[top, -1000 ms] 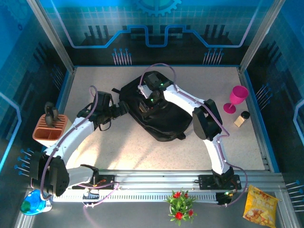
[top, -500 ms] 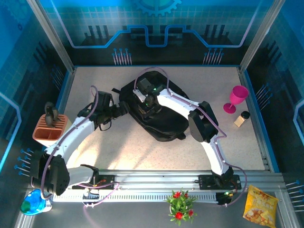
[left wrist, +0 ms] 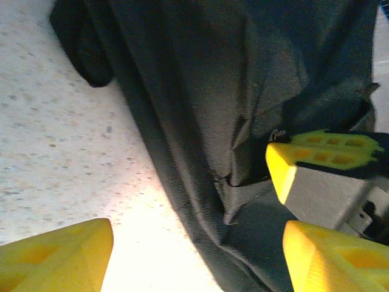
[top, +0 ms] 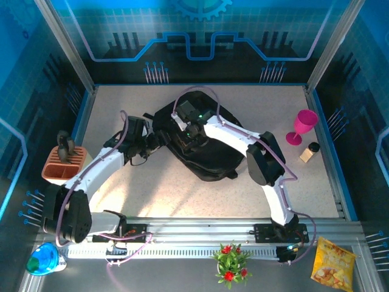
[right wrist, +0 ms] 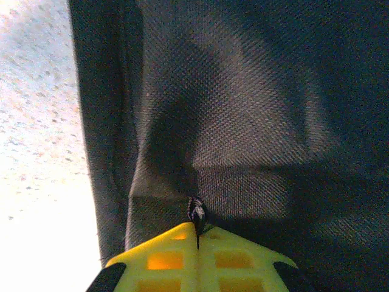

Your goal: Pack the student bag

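Left arm stretched forward, left gripper (left wrist: pixel 197 246) fingers spread wide | right arm arched over, right gripper (right wrist: pixel 196 230) fingers pinching zip pull (right wrist: pixel 196 210)

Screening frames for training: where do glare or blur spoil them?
Top external: sharp, glare on the table near the left arm. Left wrist: table blown white, own fingers blurred, student bag sharp. Right wrist: table washed out, zip pull crisp.
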`<state>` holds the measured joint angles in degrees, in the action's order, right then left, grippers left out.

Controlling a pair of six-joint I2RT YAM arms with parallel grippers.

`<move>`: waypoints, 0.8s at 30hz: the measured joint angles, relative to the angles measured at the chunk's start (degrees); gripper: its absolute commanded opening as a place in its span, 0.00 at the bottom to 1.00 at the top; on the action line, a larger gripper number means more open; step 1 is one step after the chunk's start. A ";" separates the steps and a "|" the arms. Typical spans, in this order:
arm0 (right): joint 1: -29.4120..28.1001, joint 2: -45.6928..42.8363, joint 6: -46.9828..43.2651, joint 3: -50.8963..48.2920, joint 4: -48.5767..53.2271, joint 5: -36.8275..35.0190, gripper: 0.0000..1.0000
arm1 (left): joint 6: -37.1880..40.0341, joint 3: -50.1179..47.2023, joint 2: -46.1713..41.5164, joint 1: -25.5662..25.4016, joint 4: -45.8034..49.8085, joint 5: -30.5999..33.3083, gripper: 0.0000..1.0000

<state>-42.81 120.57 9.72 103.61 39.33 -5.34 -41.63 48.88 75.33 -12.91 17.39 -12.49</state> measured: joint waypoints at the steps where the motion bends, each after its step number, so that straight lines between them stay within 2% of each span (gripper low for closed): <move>1: 0.02 -1.29 0.44 -0.92 -0.50 0.15 0.00 | -0.59 -0.17 0.39 0.00 -0.87 -1.05 0.70; 6: 0.15 -5.90 2.08 -4.63 -2.97 1.51 0.00 | -3.65 -0.57 2.82 0.00 -6.47 -5.81 0.63; 12: 0.61 -7.08 3.48 -7.50 -5.18 2.89 0.00 | -7.61 -0.90 6.73 0.00 -13.40 -10.14 0.53; 18: 0.94 -7.80 4.70 -9.18 -6.69 4.02 0.00 | -9.79 -0.63 11.80 -0.02 -16.70 -12.35 0.42; 24: 1.33 -8.81 5.35 -10.01 -7.37 4.61 0.00 | -10.49 1.11 16.00 -0.39 -17.09 -12.87 0.38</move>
<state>-41.47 111.77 15.07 93.60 31.97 -0.73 -52.12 50.00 91.33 -13.30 0.30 -25.36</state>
